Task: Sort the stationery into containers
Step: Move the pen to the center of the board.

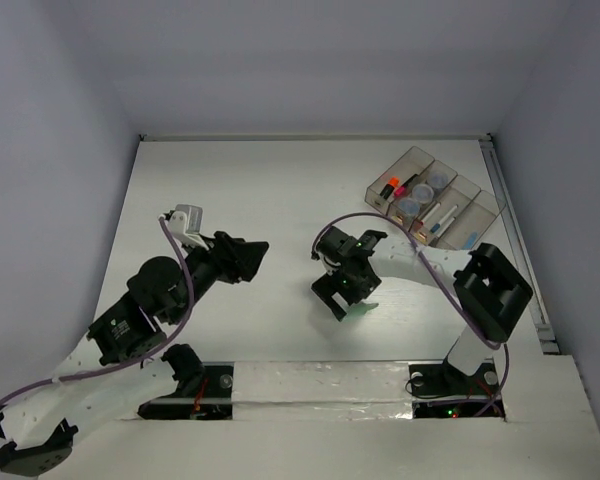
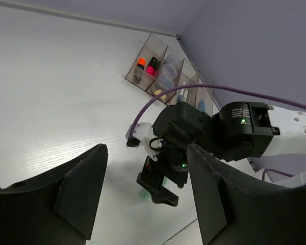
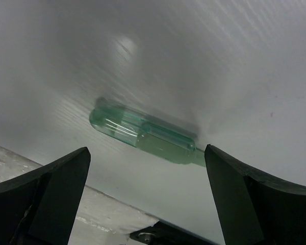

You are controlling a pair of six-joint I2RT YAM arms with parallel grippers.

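Note:
A pale-green translucent tube [image 3: 145,135] lies flat on the white table, free of any grip. My right gripper [image 3: 148,199] hangs open just over it, one finger on each side and neither touching. From above, the right gripper [image 1: 348,303] covers most of the tube [image 1: 364,311]. My left gripper [image 1: 256,255] is open and holds nothing, off to the tube's left. The left gripper [image 2: 145,196] faces the right arm. The containers [image 1: 474,200] stand at the far right with an orange highlighter [image 1: 392,186], a pink-black highlighter [image 1: 408,182], round pots [image 1: 421,192], white pens [image 1: 432,215] and a light-blue marker [image 1: 448,228].
A raised white strip [image 1: 320,380] runs along the near edge between the two arm bases. A metal rail [image 1: 520,250] borders the table on the right. Grey walls close in the back and sides. A purple cable [image 1: 420,255] loops over the right arm.

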